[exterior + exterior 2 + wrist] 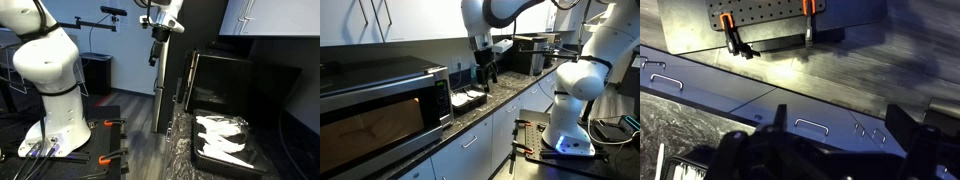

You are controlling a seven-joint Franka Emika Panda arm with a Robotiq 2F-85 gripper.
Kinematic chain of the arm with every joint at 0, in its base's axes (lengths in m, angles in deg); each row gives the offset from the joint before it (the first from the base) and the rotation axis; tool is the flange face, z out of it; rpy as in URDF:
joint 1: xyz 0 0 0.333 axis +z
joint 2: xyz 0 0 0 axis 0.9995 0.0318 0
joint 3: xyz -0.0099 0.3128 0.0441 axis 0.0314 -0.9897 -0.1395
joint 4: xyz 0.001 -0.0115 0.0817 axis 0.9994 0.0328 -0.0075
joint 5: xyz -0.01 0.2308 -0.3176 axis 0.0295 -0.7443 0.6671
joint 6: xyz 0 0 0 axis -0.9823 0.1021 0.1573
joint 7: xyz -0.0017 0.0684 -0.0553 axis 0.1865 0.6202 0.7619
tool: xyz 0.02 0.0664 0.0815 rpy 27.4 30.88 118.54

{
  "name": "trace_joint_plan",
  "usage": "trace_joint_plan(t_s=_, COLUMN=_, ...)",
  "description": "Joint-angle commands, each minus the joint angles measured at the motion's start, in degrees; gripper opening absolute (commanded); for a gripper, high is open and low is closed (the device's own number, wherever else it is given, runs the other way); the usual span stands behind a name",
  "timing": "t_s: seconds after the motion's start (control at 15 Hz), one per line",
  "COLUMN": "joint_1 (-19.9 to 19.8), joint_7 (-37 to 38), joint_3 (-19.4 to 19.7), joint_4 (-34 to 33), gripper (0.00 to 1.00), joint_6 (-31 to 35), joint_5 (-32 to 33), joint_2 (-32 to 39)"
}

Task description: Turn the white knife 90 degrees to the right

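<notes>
Lying on the dark stone counter [182, 135] beside a tray of other white pieces, the white knife [228, 143] is hard to single out. In both exterior views what stands out is the pale cluster in the tray, just in front of a black appliance [225, 75]. That is the first risk: a descent aimed at the wrong white piece would turn the wrong thing. The pieces lie close together, perhaps overlapping, but the knife lies apart from them, so a push or pinch on it is unlikely to drag them and spoil the quarter turn. The gripper [486, 80] hangs high and apart from the cluster, fingers spread and holding nothing. The wrist view shows the drawer fronts [810, 125] and the floor, with what may be the knife only at the edge, so a drop from here is poorly guided. A thin blade flat on stone may also slip from the fingertips.
</notes>
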Motion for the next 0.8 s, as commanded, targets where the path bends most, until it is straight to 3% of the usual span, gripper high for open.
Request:
trace_joint_plan(t_s=0.0, joint_1=0.51, joint_7=0.17, joint_3=0.47, joint_4=-0.06, gripper=1.0, joint_6=-0.06, joint_5=0.19, joint_2=0.06)
trace_joint_plan(t_s=0.4, joint_1=0.43, joint_7=0.72, joint_3=0.39, joint_4=-0.33, gripper=1.0, joint_6=0.12, joint_5=0.0, joint_2=0.38)
trace_joint_plan(t_s=0.73, joint_1=-1.36, joint_7=7.23, joint_3=0.87, joint_4=0.58, gripper=1.0, joint_6=3.88, joint_5=-0.57, joint_2=-0.73)
